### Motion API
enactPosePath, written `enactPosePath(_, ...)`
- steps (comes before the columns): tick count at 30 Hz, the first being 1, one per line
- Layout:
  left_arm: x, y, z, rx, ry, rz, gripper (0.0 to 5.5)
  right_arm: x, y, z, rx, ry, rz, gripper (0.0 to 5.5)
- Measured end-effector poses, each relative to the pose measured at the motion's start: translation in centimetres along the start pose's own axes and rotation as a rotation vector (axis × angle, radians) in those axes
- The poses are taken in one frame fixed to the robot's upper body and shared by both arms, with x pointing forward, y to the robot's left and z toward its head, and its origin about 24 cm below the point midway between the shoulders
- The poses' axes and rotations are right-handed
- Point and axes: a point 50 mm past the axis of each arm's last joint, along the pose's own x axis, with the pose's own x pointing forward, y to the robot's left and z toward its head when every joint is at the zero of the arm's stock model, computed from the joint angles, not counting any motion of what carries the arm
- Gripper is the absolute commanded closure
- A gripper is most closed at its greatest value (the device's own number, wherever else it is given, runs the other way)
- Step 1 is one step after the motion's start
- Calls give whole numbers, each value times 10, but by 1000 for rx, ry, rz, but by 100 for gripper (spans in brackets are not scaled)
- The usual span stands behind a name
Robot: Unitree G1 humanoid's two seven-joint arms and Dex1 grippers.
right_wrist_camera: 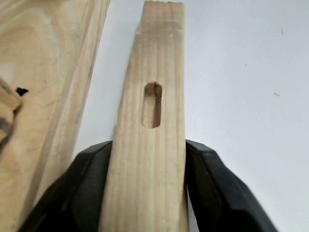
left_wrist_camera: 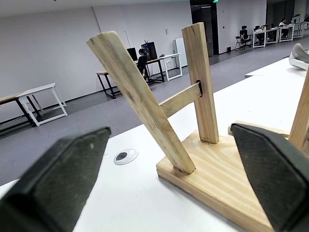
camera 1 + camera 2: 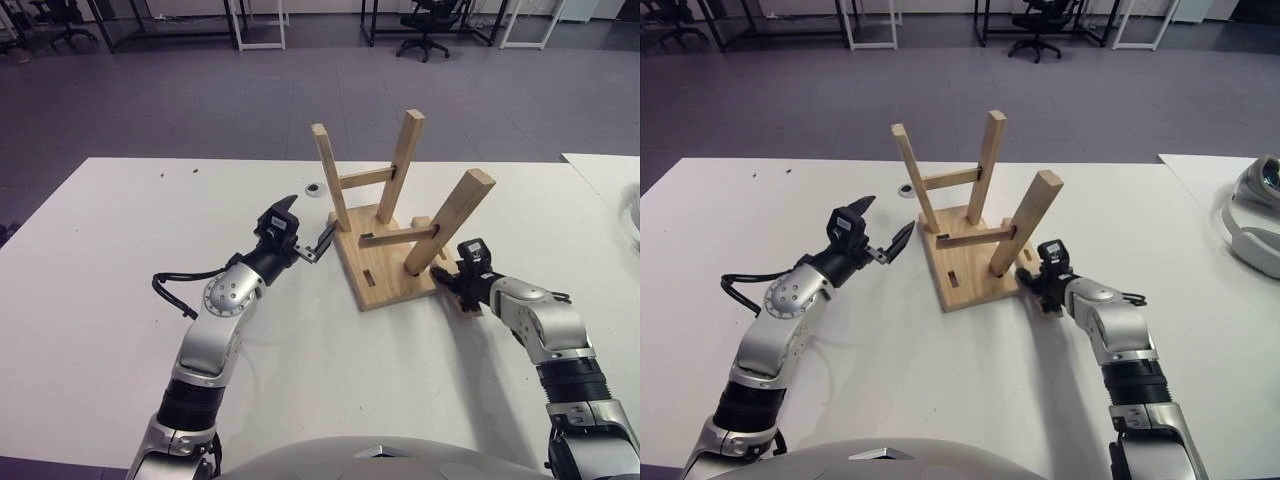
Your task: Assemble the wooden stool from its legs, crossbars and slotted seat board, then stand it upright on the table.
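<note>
The slotted seat board point(image 3: 385, 278) lies flat on the white table with three legs point(image 3: 450, 222) standing up from it, slightly splayed. One crossbar joins two of them; another is fixed only to the third, its far end free. My left gripper point(image 3: 312, 225) hovers open just left of the board, its pads point(image 2: 58, 183) wide apart and facing the nearest leg point(image 2: 145, 101). At the board's right edge my right gripper point(image 3: 455, 285) is low on the table. It is shut on a loose leg point(image 1: 152, 145), which has a mortise slot and lies alongside the board point(image 1: 43, 72).
A round cable grommet point(image 3: 316, 189) sits in the table behind the stool. A white headset point(image 3: 1255, 215) rests on the neighbouring table at the right. Bare table surface point(image 3: 110, 260) stretches to the left and front.
</note>
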Motion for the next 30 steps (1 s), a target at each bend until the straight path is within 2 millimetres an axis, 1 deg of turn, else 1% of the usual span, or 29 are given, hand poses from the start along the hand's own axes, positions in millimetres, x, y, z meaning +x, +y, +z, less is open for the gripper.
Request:
enactPosePath(2, 0, 0, 0, -3, -2, 0, 91, -4, -7, 1, -99, 14, -5, 343)
enactPosePath(3, 1, -1, 1, -6, -7, 0, 91, -7, -17, 1, -155, 24, -31, 343)
enactPosePath(4, 2, -1, 3, -15, -15, 0, 91, -8, -27, 2, -169, 28, -65, 343)
enactPosePath(5, 5, -1, 7, -26, -37, -3, 91, -12, -42, 2, -169, 40, -122, 343)
enactPosePath(6, 12, 1, 17, -79, -81, -9, 91, -15, -58, 5, -118, -1, -202, 343)
enactPosePath(7, 20, 4, 35, -144, -151, -20, 91, -21, -75, 20, -78, -103, -309, 343)
enactPosePath(8, 29, 6, 58, -201, -243, -45, 91, -32, -89, 50, -75, -258, -401, 343)
enactPosePath(9, 35, 6, 75, -246, -305, -78, 91, -42, -96, 75, -88, -382, -454, 343)
enactPosePath(10, 42, 9, 94, -308, -374, -107, 91, -56, -100, 103, -138, -514, -486, 343)
enactPosePath(11, 48, 13, 108, -365, -419, -123, 91, -66, -97, 121, -203, -605, -487, 343)
enactPosePath(12, 54, 18, 126, -444, -478, -141, 91, -79, -85, 146, -333, -724, -452, 343)
enactPosePath(13, 58, 21, 135, -496, -509, -155, 91, -85, -75, 158, -407, -785, -411, 343)
enactPosePath(14, 67, 24, 156, -615, -569, -209, 91, -96, -39, 182, -579, -920, -262, 343)
enactPosePath(15, 73, 26, 169, -699, -601, -253, 91, -103, -11, 191, -675, -993, -124, 343)
enactPosePath(16, 76, 26, 182, -758, -630, -300, 91, -109, 14, 196, -745, -1056, -7, 343)
enactPosePath(17, 76, 26, 189, -789, -646, -331, 91, -114, 27, 198, -784, -1087, 53, 343)
enactPosePath(18, 76, 26, 194, -809, -656, -356, 91, -119, 35, 200, -803, -1114, 90, 343)
enactPosePath(19, 75, 25, 199, -829, -667, -392, 109, -126, 47, 204, -817, -1162, 137, 343)
enactPosePath(20, 76, 23, 202, -834, -664, -412, 125, -131, 54, 208, -819, -1196, 164, 343)
enactPosePath(21, 76, 22, 202, -838, -663, -422, 149, -133, 58, 209, -817, -1212, 185, 343)
enactPosePath(22, 76, 21, 203, -841, -663, -435, 159, -134, 60, 209, -826, -1209, 199, 343)
enactPosePath(27, 75, 16, 201, -805, -651, -461, 238, -128, 68, 207, -811, -1173, 268, 343)
enactPosePath(30, 73, 16, 199, -799, -657, -459, 290, -127, 69, 206, -790, -1158, 299, 343)
